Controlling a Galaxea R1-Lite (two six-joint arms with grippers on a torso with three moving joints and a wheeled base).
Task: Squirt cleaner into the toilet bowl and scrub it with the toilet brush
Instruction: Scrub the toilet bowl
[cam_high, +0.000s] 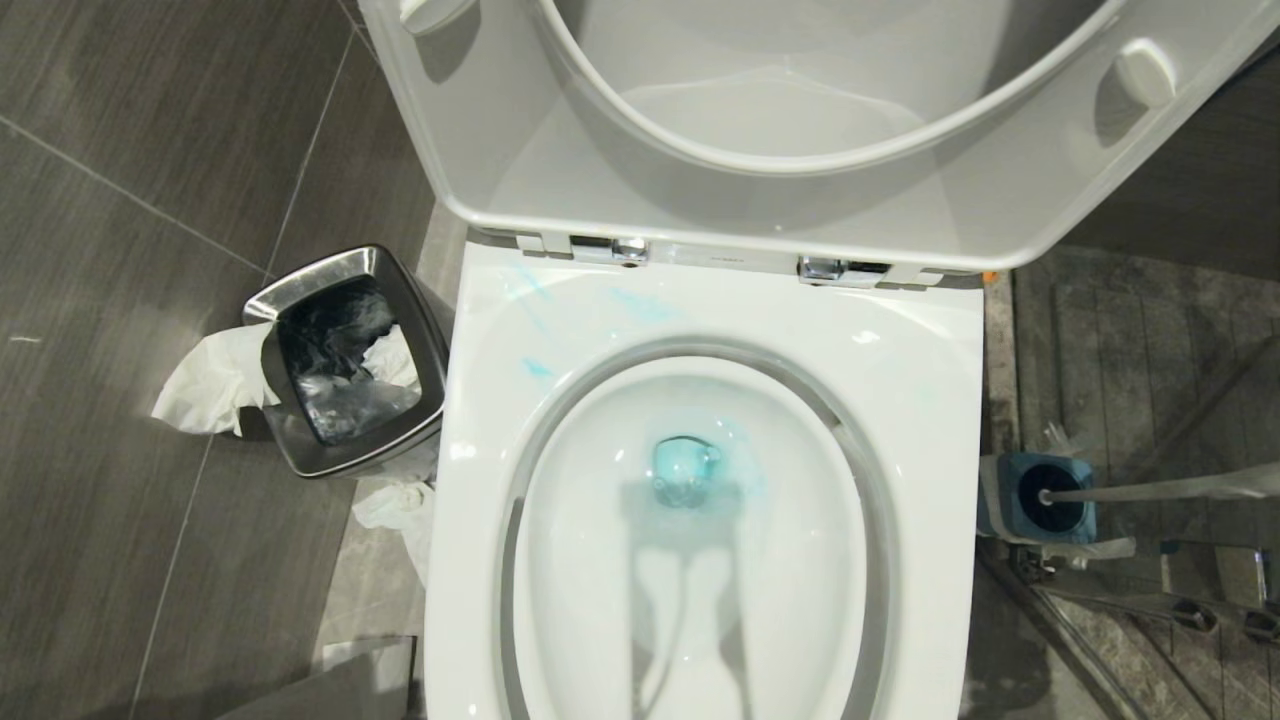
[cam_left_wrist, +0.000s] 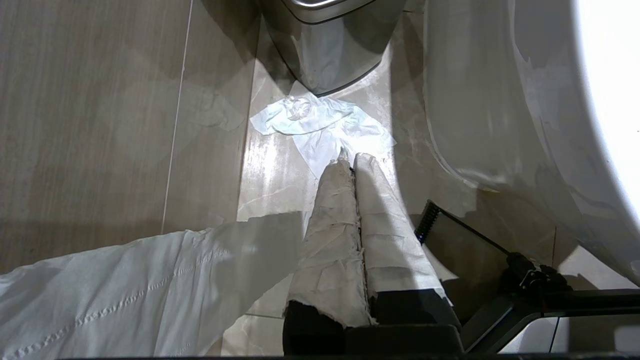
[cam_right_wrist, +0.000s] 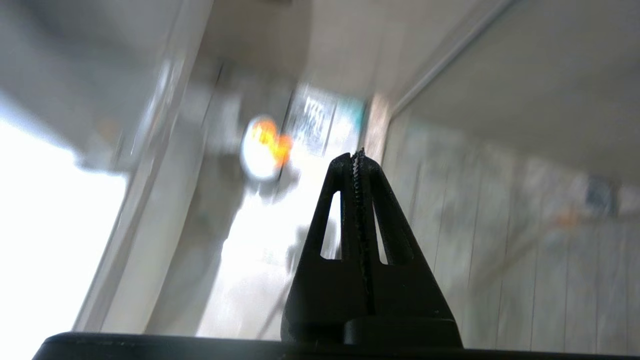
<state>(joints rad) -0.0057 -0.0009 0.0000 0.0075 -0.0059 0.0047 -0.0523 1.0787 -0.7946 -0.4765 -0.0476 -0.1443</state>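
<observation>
Toilet bowl (cam_high: 930, 420), a large glossy white ceramic fixture with its seat and lid raised, fills the middle of the head view. Thin turquoise cleaner (cam_high: 686, 470) already tints the water at the drain and smears the rear rim, so the squirting looks done and fetching the brush seems the step in hand. Left of the bowl stands a small square steel waste bin (cam_high: 400, 290) with crumpled white tissue around it. To the right, on the floor, the toilet brush (cam_high: 1150, 490) sits in its squat blue holder (cam_high: 1000, 480), black bristles down and slim white handle leaning away. Right gripper (cam_right_wrist: 358, 155) has its black jaws pressed together on nothing; it should open wide before reaching, then grasp the handle mid-length. Left gripper (cam_left_wrist: 350, 160), wrapped in pale covering, hangs closed and empty beside the bowl.
</observation>
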